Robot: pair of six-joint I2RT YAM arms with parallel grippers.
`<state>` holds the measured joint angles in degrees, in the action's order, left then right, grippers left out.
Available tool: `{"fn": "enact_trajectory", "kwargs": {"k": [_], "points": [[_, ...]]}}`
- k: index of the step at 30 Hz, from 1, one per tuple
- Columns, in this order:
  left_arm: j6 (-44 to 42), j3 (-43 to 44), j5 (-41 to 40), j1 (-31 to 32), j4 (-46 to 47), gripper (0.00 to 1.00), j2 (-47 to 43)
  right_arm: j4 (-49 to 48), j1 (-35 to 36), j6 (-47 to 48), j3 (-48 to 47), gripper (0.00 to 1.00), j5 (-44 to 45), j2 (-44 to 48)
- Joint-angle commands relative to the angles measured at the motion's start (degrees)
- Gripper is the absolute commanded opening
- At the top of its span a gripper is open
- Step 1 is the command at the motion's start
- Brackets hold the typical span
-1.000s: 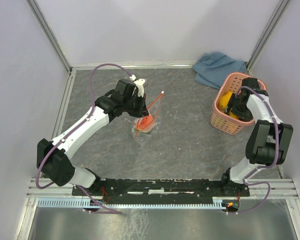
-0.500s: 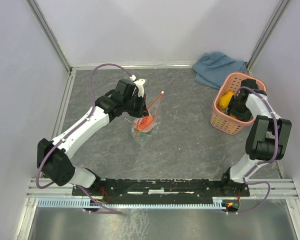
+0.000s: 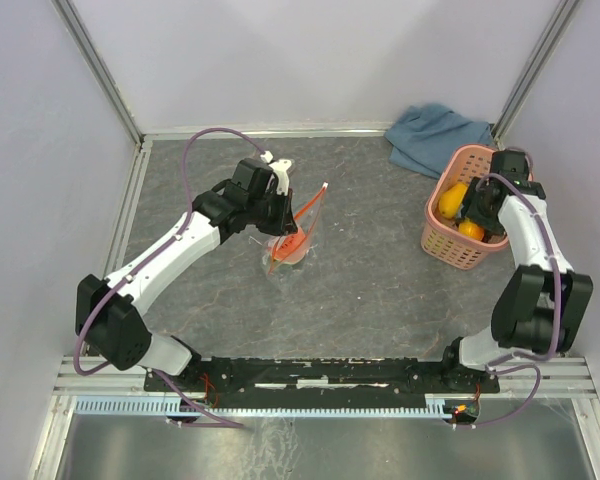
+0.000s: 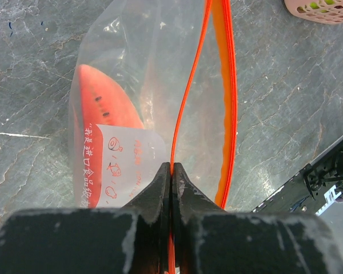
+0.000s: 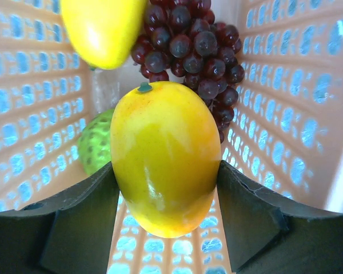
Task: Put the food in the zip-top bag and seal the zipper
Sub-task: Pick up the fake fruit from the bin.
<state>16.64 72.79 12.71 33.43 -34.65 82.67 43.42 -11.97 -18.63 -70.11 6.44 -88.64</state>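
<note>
Grip first: your left pincer [image 4: 171, 166] is pinched fully shut on the zipper [image 4: 186, 103], with one thin orange-red lip of the strip clamped between its black fingertips. The other lip bows away to the right, so the mouth of the clear bag [image 4: 131, 51] stands parted and unsealed. You can see the watermelon wedge [image 4: 100, 103] inside the bag, red flesh and dark seeds showing through the plastic, just above a white printed label [image 4: 128, 165]. From above, the bag sits on the grey table [image 3: 380, 290] in the left half, in front of your left arm and well apart from the basket.

Your right pincer [image 5: 166, 171] is down inside the pink basket [image 5: 286, 85] near the far right corner of the table. Its jaws stand wide but closed on the orange fruit [image 5: 163, 131], a finger pressed against each side of it. Behind that fruit lie the dark grapes [image 5: 188, 45], and the yellow fruit [image 5: 103, 25] is at the upper left. A bumpy green fruit [image 5: 97, 142] sits low against the left wall of the basket. The blue cloth [image 3: 435, 135] lies crumpled just beyond the basket, at the back edge
</note>
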Motion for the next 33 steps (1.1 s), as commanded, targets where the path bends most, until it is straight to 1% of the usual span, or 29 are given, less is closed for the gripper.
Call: {"fn": "enact_trajectory", "kwargs": {"k": [1, 7, 12, 17, 20, 24, 27, 30, 33], "points": [[-3.28, 2.18, 0.56, -0.29, -0.3, 0.03, 0.0, -2.22, 0.98, -0.18, -0.9, 0.43, 0.92, 7.85], [-3.46, 2.39, 0.65, -0.29, -0.51, 0.03, -0.14, -1.85, 2.46, 0.88, -2.55, 0.42, 1.66, 11.7], [-3.77, 2.39, 0.14, -0.29, -0.62, 0.03, -0.57, -3.35, 6.8, 2.14, -2.9, 0.41, 1.06, 16.11], [-3.94, 2.53, -0.28, -0.27, -0.77, 0.03, -0.54, -5.81, 11.04, 1.25, -2.36, 0.4, -2.81, 20.78], [-3.92, 2.52, -0.99, -0.28, -0.78, 0.03, -0.64, -6.57, 12.75, -0.4, -2.44, 0.4, -7.13, 22.44], [-3.9, 2.45, -1.29, -0.29, -0.52, 0.03, -0.76, -8.68, 14.66, -3.94, -1.94, 0.4, -16.99, 23.75], [-3.9, 2.31, -1.53, -0.29, -0.38, 0.03, -0.91, -10.74, 16.29, -7.37, -1.02, 0.4, -22.75, 24.32], [-3.86, 2.1, -1.74, -0.29, 0.37, 0.03, -1.83, -15.49, 18.37, -11.8, 1.18, 0.39, -28.38, 25.11], [-3.69, 1.83, -2.44, -0.29, 1.01, 0.03, -3.05, -22.46, 21.18, -16.26, 3.43, 0.39, -31.42, 26.13]]}}
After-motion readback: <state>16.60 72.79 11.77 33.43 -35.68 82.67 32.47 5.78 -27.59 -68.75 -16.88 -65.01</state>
